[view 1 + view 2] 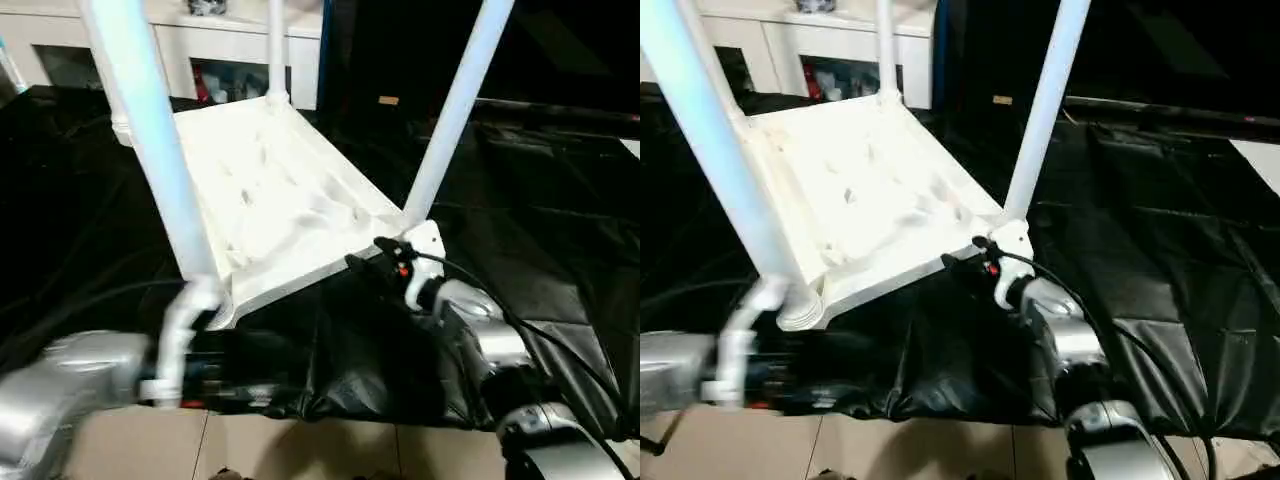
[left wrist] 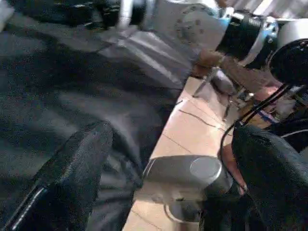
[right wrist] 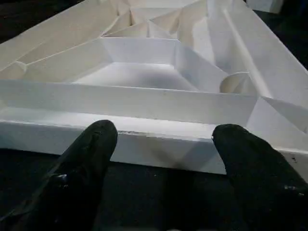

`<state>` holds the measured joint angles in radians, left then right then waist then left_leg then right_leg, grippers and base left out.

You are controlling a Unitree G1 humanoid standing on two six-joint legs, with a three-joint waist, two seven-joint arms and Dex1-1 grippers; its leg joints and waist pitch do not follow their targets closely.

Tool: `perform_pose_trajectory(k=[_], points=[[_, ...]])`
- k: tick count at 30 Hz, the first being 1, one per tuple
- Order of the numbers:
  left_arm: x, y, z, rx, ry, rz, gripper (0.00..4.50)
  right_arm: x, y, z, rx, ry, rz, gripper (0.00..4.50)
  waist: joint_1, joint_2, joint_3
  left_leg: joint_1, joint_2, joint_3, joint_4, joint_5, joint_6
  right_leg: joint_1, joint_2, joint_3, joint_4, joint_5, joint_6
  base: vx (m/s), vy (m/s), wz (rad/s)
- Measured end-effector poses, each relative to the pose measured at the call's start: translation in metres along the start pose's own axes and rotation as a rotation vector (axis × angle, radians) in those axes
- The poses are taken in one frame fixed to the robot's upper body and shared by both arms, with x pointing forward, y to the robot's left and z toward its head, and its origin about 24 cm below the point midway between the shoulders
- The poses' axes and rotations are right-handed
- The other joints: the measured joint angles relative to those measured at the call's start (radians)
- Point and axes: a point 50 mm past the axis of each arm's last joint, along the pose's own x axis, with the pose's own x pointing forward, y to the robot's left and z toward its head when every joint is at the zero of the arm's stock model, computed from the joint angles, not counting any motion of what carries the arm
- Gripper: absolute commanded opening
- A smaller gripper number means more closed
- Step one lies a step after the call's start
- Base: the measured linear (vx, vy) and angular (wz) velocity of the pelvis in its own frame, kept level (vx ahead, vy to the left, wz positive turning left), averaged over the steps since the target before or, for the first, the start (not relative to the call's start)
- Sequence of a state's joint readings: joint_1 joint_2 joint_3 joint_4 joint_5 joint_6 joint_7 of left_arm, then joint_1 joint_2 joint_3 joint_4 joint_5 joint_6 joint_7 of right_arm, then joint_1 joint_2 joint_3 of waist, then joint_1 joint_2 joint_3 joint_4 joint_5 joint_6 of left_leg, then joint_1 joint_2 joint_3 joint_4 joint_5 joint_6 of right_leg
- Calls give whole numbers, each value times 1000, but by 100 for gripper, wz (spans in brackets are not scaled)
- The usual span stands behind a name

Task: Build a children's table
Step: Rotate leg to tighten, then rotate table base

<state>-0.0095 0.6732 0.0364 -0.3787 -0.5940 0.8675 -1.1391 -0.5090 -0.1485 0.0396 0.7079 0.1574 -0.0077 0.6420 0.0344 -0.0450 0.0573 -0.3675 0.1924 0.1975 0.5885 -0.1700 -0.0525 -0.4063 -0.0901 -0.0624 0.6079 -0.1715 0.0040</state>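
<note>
The white children's table [image 1: 270, 190] lies upside down on black sheeting [image 1: 540, 290], legs rising from its corners. The left gripper [image 2: 168, 178] hangs below its near-left corner, fingers wide apart over sheeting and floor. The right gripper [image 3: 166, 144] faces the near rim by the near-right leg [image 1: 455, 110], fingers apart, nothing between them.

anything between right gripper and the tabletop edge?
Nothing. In the right wrist view the open right gripper faces the tabletop rim over a bare strip of black sheet.
</note>
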Motion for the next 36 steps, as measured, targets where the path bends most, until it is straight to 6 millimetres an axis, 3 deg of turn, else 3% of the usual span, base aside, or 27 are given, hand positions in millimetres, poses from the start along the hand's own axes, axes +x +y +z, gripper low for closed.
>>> perform_pose_trajectory(k=[10, 13, 17, 22, 25, 30, 36], points=[[-77, 17, -3, 3, 115, 260, 445, -12, 0, -11, 11, 30, 3, 372, 6, -2, -1, 0, 0, -1, 0, 0, 0, 0, 1, 1, 0, -1, 2, 0, 0, 0], [-94, 29, -3, 18, 133, 360, 445, -16, 0, -14, 12, 34, -6, 372, 9, -2, -1, 1, -1, -1, 0, 0, 0, 0, 1, 2, 0, -1, 2, 0, 0, 0], [-98, 42, 12, 116, 97, 437, 445, -19, -3, -17, 9, 47, -36, 372, 19, -2, -1, 1, -1, -1, 0, 0, 0, 1, 1, 2, 0, -1, 1, 0, 0, 0], [-79, 56, 26, 231, 6, 439, 445, -23, -12, -20, 2, 76, -137, 372, 28, -2, -1, 3, -1, 0, 1, 0, 0, 2, 0, 3, 1, 0, 0, 0, 0, 0], [-50, 63, 38, 255, -127, 380, 445, -26, -21, -26, 1, 113, -231, 372, 33, -1, 0, 2, -1, 0, 1, 0, 0, 2, 0, 3, 1, 1, -1, 0, 0, 0], [-14, 60, 50, 261, -220, 239, 445, -20, -26, -26, -8, 138, -288, 372, 22, -1, -1, 2, -1, 0, 1, 0, -1, 1, 0, 3, 2, 3, -5, 0, 0, 0], [33, 54, 57, 263, -272, 83, 445, -4, -26, -15, -30, 131, -292, 372, 27, -4, -1, 1, -1, 0, 1, 0, -1, 1, 0, 3, 2, 3, -5, 0, 0, 0]])
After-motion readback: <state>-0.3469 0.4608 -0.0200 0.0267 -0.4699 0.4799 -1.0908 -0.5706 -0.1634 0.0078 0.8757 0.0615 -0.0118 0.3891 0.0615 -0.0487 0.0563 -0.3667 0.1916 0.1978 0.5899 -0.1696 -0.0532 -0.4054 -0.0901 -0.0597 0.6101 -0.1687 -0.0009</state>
